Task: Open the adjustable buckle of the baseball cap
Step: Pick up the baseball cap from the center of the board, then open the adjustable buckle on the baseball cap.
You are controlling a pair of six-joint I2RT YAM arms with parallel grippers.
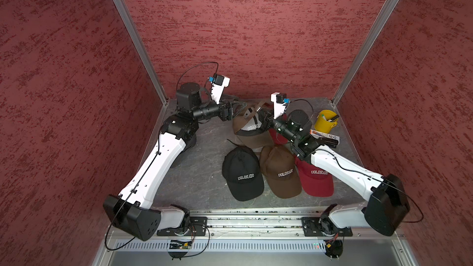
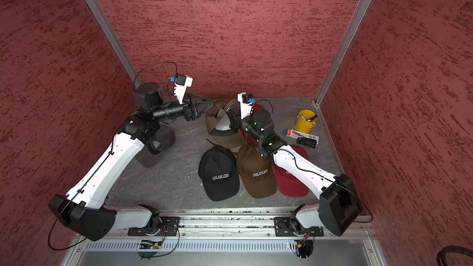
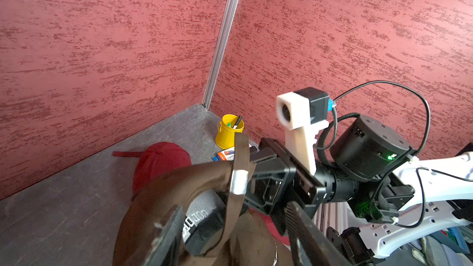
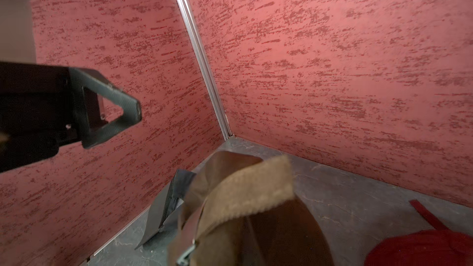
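A brown baseball cap (image 1: 239,124) (image 2: 212,121) is held up above the table at the back, its pale inner lining facing the camera. My right gripper (image 1: 261,115) (image 2: 231,116) is shut on its rear edge; in the right wrist view brown fabric (image 4: 256,226) hides the jaws. The brown strap (image 3: 242,154) runs through the silver buckle (image 3: 239,181) (image 4: 185,254), with its free end sticking up. My left gripper (image 1: 242,104) (image 2: 208,104) (image 3: 233,207) is open just left of the cap, with the strap still beyond its fingertips (image 3: 166,234), untouched.
A black cap (image 1: 243,172), a brown cap (image 1: 281,172) and a red cap (image 1: 317,177) lie in front. Another red cap lies behind the held one. A grey cap (image 2: 158,144) lies under the left arm. A yellow bucket (image 1: 325,120) and box (image 1: 323,135) sit back right.
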